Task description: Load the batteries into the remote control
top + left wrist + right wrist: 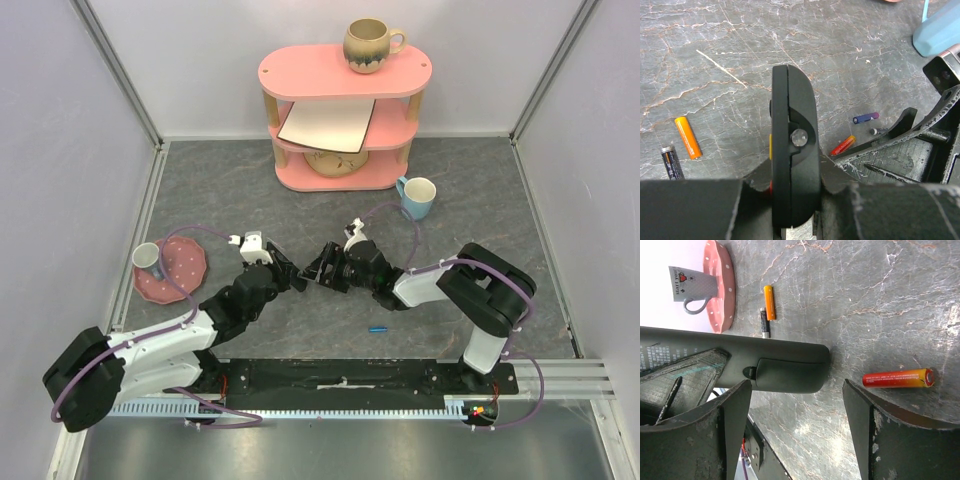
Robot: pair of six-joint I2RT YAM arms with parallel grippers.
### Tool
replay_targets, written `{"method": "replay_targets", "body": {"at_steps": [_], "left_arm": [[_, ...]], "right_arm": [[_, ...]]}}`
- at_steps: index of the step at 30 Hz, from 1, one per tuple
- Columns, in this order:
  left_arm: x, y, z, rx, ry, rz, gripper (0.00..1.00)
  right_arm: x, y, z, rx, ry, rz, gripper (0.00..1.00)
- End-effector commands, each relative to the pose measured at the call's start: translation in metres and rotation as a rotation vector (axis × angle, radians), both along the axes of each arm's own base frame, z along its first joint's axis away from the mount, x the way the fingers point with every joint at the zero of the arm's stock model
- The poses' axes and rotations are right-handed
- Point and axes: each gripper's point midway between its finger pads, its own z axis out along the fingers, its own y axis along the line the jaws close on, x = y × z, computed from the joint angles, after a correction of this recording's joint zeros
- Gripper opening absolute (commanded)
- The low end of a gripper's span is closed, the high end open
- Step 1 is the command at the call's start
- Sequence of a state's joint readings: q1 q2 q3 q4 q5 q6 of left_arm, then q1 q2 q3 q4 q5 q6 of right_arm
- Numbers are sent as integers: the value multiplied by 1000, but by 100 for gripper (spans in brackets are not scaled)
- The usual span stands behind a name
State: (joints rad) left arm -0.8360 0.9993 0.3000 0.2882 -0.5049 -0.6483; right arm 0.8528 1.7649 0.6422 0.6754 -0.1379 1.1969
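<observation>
My left gripper (792,200) is shut on the black remote control (792,145), holding it on edge above the table. In the right wrist view the remote (740,352) shows its back, with the battery cover (785,375) closed. My right gripper (797,405) is open and empty, its left finger just under the remote's end. In the top view the left gripper (290,277) and the right gripper (318,272) meet tip to tip at mid-table, and the remote is hard to make out. One dark purple battery (866,117) lies on the table beyond the remote.
Other loose cells lie about: a red-orange one (897,378), an orange one (687,136) and a black one (671,162). A small blue cylinder (377,328) lies near the front. A pink plate (180,268) with a grey mug stands left, a blue mug (417,196) and a pink shelf (340,110) behind.
</observation>
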Motion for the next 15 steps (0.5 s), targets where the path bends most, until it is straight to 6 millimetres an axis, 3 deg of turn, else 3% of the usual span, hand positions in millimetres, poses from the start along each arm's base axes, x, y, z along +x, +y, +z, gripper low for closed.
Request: {"method": "replay_targets", "body": {"at_steps": [1,15], "left_arm": [[-14,17,-32,152,74,-18,2],[-14,15,-29,151,63,-23,2]], "right_arm": [[8,8,8,20,-21,5,81],[12,12,9,44,-3,-11,81]]}}
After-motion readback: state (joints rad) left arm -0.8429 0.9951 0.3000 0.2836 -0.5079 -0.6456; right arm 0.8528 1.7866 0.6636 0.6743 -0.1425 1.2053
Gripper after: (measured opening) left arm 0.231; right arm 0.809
